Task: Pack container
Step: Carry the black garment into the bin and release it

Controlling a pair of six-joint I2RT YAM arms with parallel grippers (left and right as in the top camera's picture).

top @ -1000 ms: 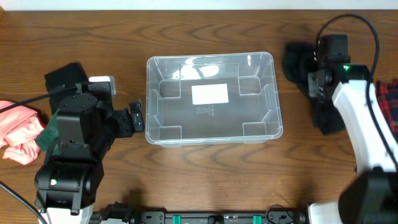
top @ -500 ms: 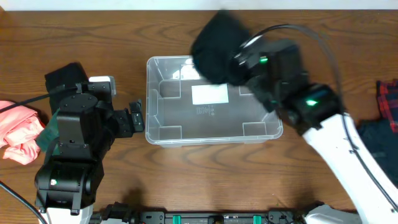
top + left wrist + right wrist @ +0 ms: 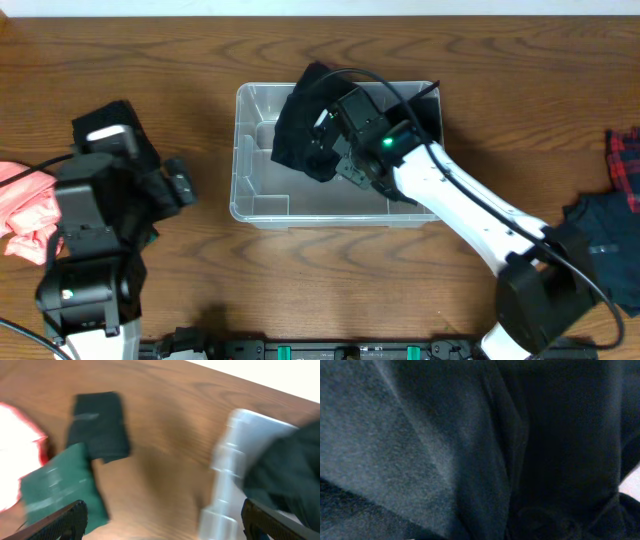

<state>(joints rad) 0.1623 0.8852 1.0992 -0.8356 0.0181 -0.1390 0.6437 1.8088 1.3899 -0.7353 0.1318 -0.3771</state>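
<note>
The container [image 3: 240, 170] is seen from overhead at the middle of the table [image 3: 150, 50]; the right gripper [image 3: 325, 152] is clenched on a black cloth [image 3: 298, 120] above its left half, with the far rim overlapped. The right wrist view is filled by that cloth [image 3: 445, 450] alone; no fingers are shown. The left gripper [image 3: 178, 187] is held left of the container, apart from it; its fingertips [image 3: 75, 515] are shown spread wide only in the blurred left wrist view, where a green cloth [image 3: 60, 485], largely hidden overhead, is revealed.
</note>
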